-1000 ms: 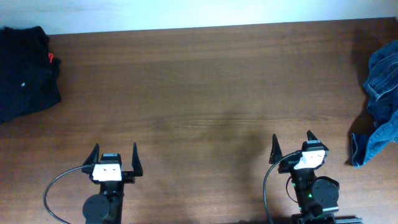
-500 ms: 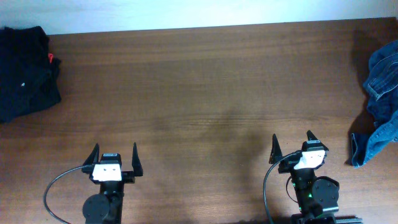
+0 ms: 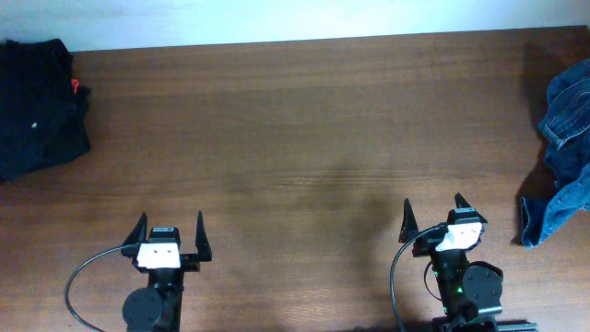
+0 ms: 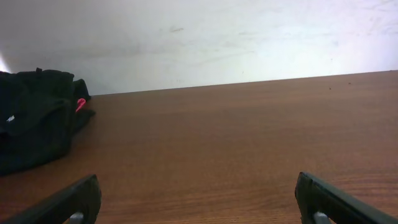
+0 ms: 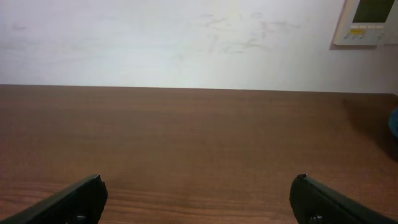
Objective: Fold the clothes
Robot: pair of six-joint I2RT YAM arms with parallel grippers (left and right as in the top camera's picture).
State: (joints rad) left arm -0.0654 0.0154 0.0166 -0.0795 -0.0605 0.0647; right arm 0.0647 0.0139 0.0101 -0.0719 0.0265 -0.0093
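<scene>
The clothes, blue denim jeans (image 3: 564, 157), lie crumpled at the table's right edge, partly cut off by the overhead frame; a sliver of blue (image 5: 395, 121) shows at the right wrist view's edge. My left gripper (image 3: 170, 223) (image 4: 198, 190) sits open near the front left, holding nothing. Over at the front right, my right gripper (image 3: 431, 208) (image 5: 198, 188) is open too, with only bare wood between its fingers. It stands left of and nearer the front than the jeans, well apart from them.
A black garment pile (image 3: 37, 106) (image 4: 34, 124) with a small red tag (image 3: 75, 88) lies at the table's back left corner. A white wall (image 5: 186, 43) runs behind the brown wooden table (image 3: 304, 138); a wall panel (image 5: 370, 22) hangs at the right.
</scene>
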